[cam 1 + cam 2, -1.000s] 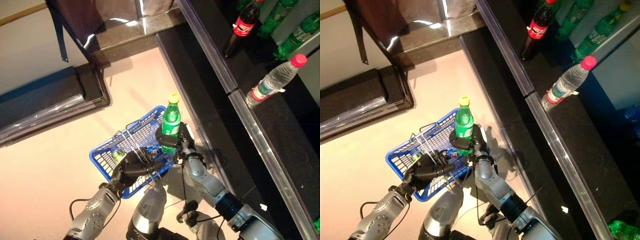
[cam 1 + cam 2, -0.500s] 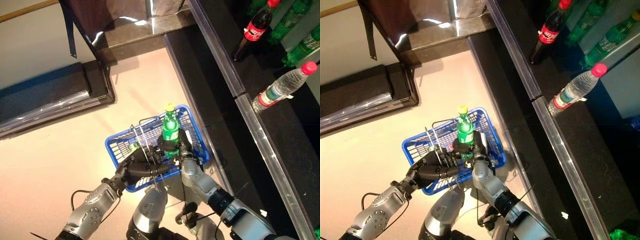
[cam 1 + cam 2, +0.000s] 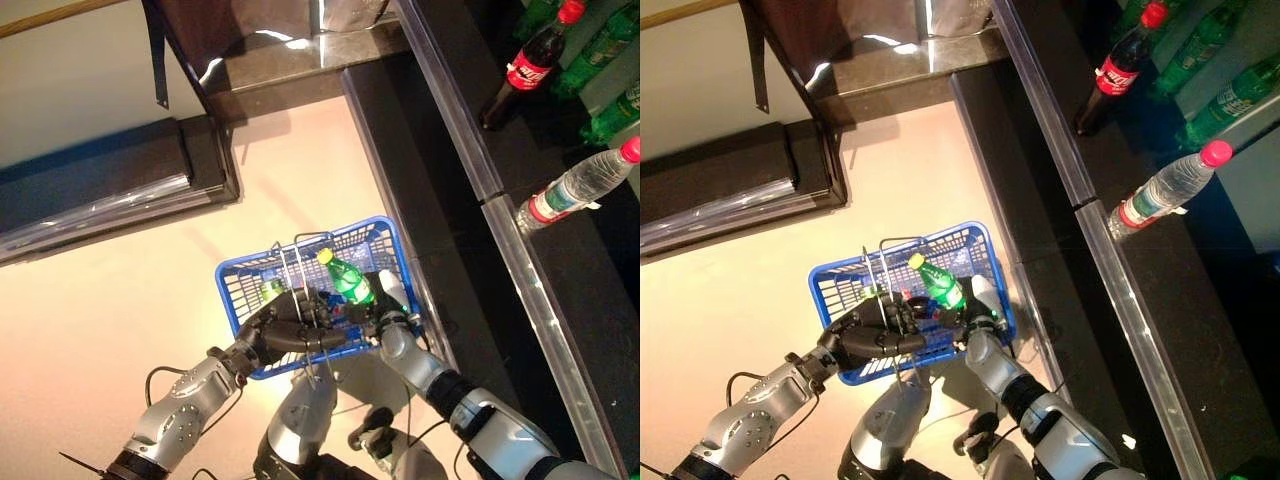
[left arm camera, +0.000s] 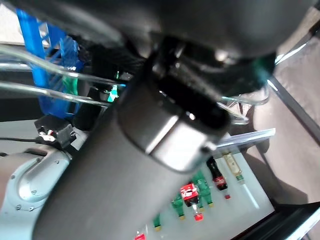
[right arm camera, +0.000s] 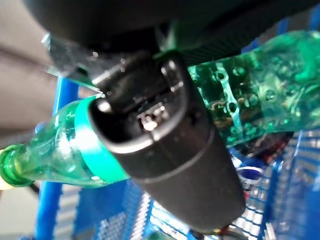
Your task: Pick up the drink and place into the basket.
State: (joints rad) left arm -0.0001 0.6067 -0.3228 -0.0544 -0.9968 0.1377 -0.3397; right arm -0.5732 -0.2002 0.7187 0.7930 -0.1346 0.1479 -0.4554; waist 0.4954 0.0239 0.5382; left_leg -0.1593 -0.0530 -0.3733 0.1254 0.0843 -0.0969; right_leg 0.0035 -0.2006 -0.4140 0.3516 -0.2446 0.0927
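Note:
The blue basket (image 3: 238,277) hangs in front of me, held up by my left hand (image 3: 283,328), which is shut on its thin wire handles (image 4: 35,86). My right hand (image 3: 388,306) reaches in over the basket's right side. It is shut on a green bottle with a yellow cap (image 3: 346,279). The bottle lies tilted inside the basket, cap toward the handles. In the right wrist view my thumb (image 5: 165,145) curls across the green bottle (image 5: 240,95). Another green drink (image 3: 270,291) lies in the basket.
A dark counter with a metal edge (image 3: 470,170) runs along the right. A cola bottle (image 3: 522,68), a clear water bottle (image 3: 575,186) and green bottles (image 3: 612,108) stand there. A dark low platform (image 3: 100,190) lies at the left, pale floor between.
The green bottle, held upright above the basket's right edge before, has come down and tipped over inside the basket. My right hand lowered with it. The camera view has shifted.

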